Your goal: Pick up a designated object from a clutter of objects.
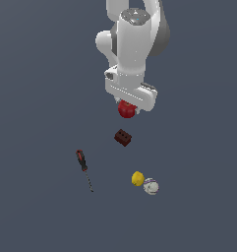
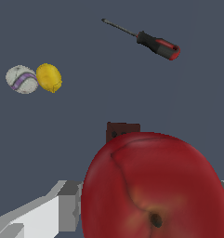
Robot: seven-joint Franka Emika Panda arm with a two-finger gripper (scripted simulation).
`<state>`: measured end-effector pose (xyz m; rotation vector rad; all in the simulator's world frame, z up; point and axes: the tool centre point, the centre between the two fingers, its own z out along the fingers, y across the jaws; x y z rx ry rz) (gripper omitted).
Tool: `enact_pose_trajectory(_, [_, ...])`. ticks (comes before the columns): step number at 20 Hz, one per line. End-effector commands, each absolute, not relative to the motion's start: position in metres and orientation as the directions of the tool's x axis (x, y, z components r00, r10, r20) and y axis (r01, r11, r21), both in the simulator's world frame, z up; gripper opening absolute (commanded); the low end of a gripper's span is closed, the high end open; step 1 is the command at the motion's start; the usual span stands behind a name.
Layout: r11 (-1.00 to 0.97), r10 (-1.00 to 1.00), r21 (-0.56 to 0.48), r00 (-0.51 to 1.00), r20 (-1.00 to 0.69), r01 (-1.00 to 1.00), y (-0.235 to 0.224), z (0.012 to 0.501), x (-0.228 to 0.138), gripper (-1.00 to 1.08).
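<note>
The glossy red apple [image 1: 126,110] sits right under the white hand, half hidden by it. In the wrist view the apple [image 2: 150,186] fills the lower right of the frame between the two grey fingers [image 2: 69,204], which press on its sides. My gripper [image 1: 126,107] is shut on the apple. The clutter lies beyond it on the grey floor. The dark brown block [image 1: 123,138] shows in the wrist view [image 2: 122,131] just behind the apple. The red-and-black-handled screwdriver [image 1: 84,169], the yellow ball [image 1: 137,178] and the white ball with purple marks [image 1: 151,186] lie further off.
The floor [image 1: 36,98] is plain dark grey with no edges in view. The yellow ball [image 2: 49,77] and white ball [image 2: 22,79] touch each other. The screwdriver [image 2: 150,41] lies apart from them.
</note>
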<state>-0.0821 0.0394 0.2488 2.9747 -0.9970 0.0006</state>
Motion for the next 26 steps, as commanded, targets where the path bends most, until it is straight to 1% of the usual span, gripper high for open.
enact_pose_trajectory(1, [-0.798,-0.603,0.003,0.798,0.004,-0.603,0.054,0.273,-0.092,-1.00])
enact_pose_trajectory(9, [-0.798,-0.602,0.003,0.798,0.004,-0.602,0.098,0.344,-0.119,-1.00])
enact_pose_trajectory(15, [-0.799,-0.602,0.002,0.799,0.002,-0.602,0.125,0.387,-0.134,-1.00])
enact_pose_trajectory(21, [-0.799,-0.602,0.001,0.799,0.001,-0.602,0.142,0.414,-0.142,-1.00])
enact_pose_trajectory(26, [-0.799,-0.602,0.000,0.799,0.000,-0.602,0.148,0.424,-0.145,-1.00])
